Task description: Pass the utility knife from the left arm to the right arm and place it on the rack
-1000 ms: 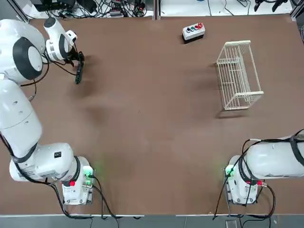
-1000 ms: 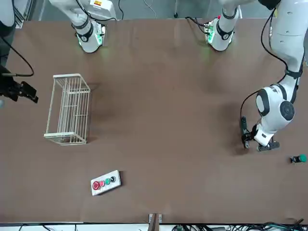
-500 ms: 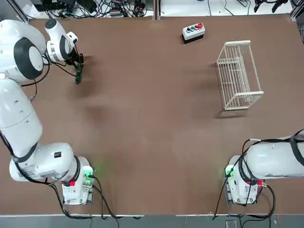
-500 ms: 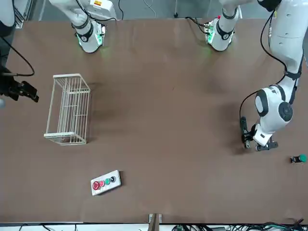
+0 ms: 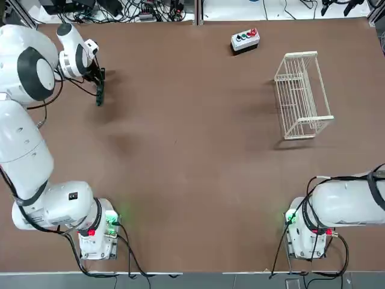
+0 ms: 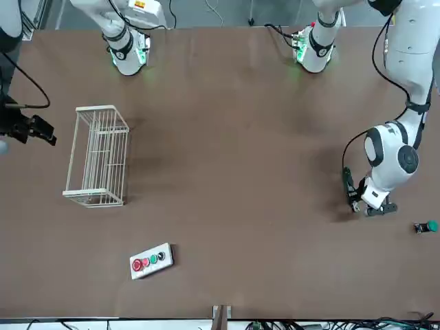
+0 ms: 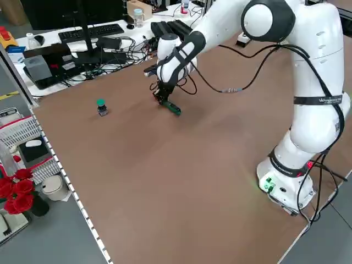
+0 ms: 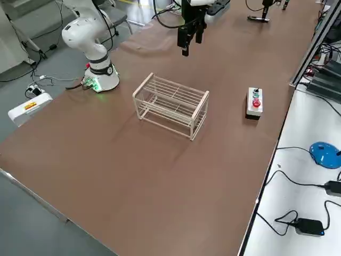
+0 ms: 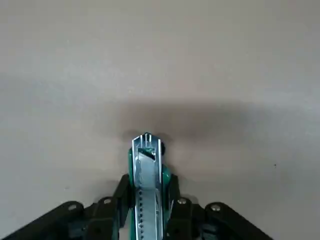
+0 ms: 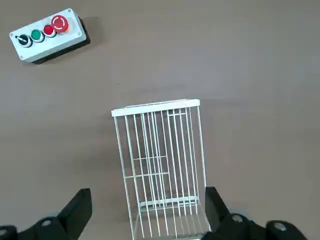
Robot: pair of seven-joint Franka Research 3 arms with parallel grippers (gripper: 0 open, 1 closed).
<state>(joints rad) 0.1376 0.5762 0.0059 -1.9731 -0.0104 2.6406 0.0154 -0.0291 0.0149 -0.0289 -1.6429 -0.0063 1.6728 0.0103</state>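
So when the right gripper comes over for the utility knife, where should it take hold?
Probably the free far end of the utility knife, from the open table side. The left gripper is shut on one end, so only the other half of the slim stick is clear. The right gripper hangs open above the rack.

- One utility knife [image 9: 146, 187], clamped between the left gripper's [image 9: 145, 210] jaws.
- One rack [image 10: 160, 167], ahead of the right gripper's [image 10: 147, 212] spread jaws.
- One button box [image 10: 46, 35].
- One green-topped knob [image 7: 101, 107].
- Two robot arms.
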